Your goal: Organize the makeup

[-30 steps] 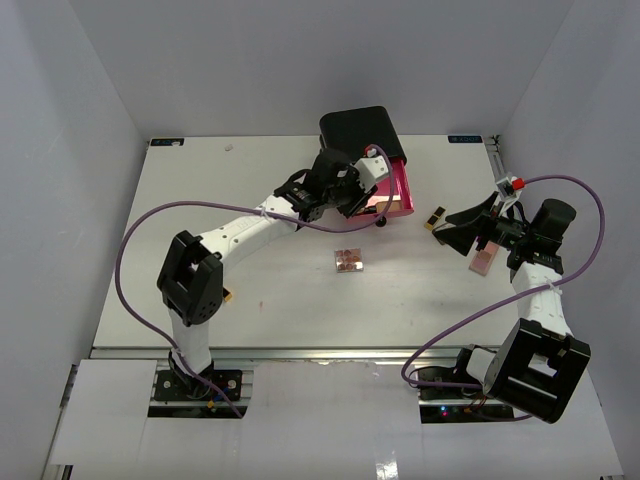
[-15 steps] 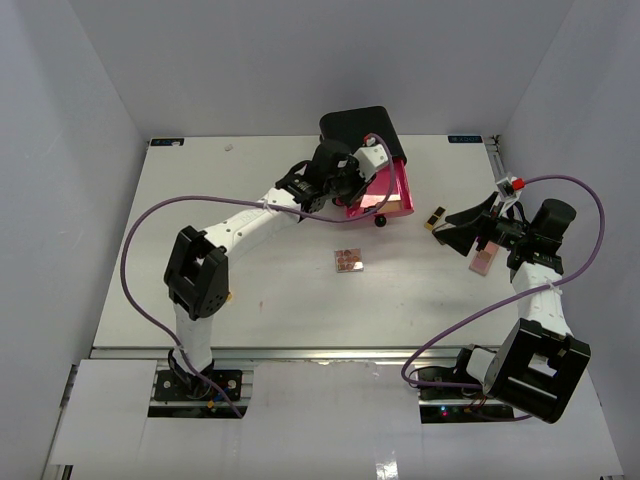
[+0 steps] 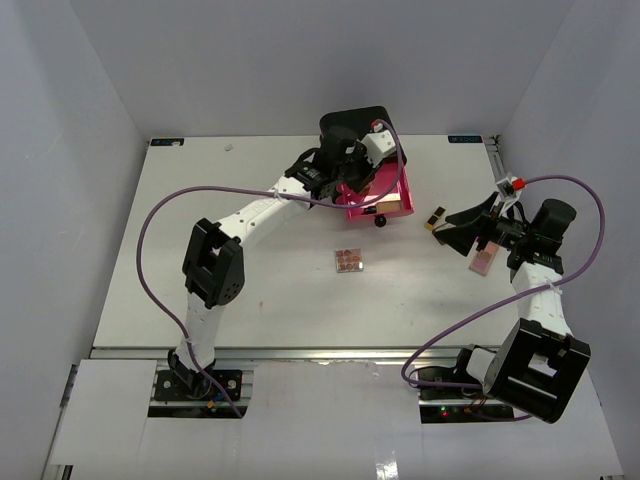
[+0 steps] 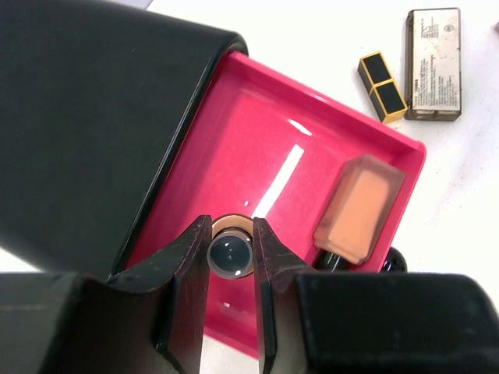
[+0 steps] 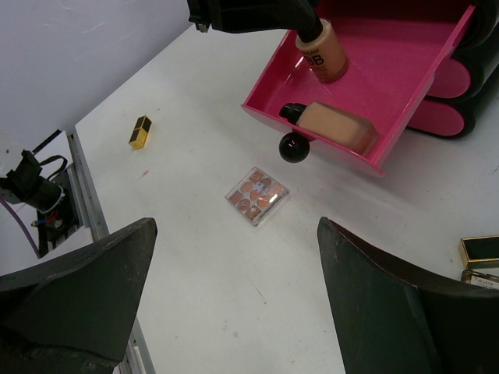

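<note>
Btl (image 5: 322, 54), tan cylinder, clamped in L pincer (image 4: 230, 241).

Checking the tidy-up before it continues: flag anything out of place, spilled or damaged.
Nothing spilled or broken. Out of place: the eyeshadow palette lies alone mid-table, and one lipstick sits far from the pink drawer. In the drawer, a square foundation bottle lies on its side.

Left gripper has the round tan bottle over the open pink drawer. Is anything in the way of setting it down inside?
Nothing visible. The left gripper holds the round tan dark-capped bottle above bare floor of the pink plastic drawer. The rectangular peach bottle lies apart, beside it along the drawer's front wall.
</note>
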### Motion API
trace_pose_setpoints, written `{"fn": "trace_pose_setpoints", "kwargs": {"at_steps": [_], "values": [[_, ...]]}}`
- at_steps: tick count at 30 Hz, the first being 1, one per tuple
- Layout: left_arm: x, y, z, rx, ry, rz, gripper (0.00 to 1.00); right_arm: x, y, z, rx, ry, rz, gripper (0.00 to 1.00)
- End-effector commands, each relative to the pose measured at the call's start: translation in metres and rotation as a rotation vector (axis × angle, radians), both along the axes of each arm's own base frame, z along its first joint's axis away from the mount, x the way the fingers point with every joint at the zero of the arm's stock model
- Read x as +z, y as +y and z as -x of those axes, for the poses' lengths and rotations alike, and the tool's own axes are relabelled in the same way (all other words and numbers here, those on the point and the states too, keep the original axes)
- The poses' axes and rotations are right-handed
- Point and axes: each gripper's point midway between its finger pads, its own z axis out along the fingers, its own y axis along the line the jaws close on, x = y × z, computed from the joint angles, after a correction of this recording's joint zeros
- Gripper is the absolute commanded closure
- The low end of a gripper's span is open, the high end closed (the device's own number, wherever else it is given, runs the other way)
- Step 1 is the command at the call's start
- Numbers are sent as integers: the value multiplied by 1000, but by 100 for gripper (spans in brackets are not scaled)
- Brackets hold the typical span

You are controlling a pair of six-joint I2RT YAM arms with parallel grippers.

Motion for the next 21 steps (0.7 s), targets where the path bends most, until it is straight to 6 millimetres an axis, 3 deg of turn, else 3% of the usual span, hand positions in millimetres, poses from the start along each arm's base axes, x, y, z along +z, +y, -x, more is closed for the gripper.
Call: {"fn": "trace_pose_setpoints", "kwargs": {"at_steps": [1, 5, 11, 12, 15, 21], "values": [[5, -1, 1, -18, 14, 4, 70, 3, -1, 0, 14, -24, 3, 10], [9, -4, 4, -24, 30, 32, 72, 3, -1, 0, 14, -22, 2, 10], [40, -7, 7, 16, 35, 160, 78, 3, -1, 0, 15, -21, 1, 10], [38, -7, 7, 26, 53, 171, 78, 3, -1, 0, 15, -22, 1, 10], [63, 6, 1, 84, 77, 300, 80, 4, -2, 1, 13, -24, 2, 10], [72, 31, -7, 158, 161, 512, 83, 4, -1, 2, 17, -26, 1, 10]]}}
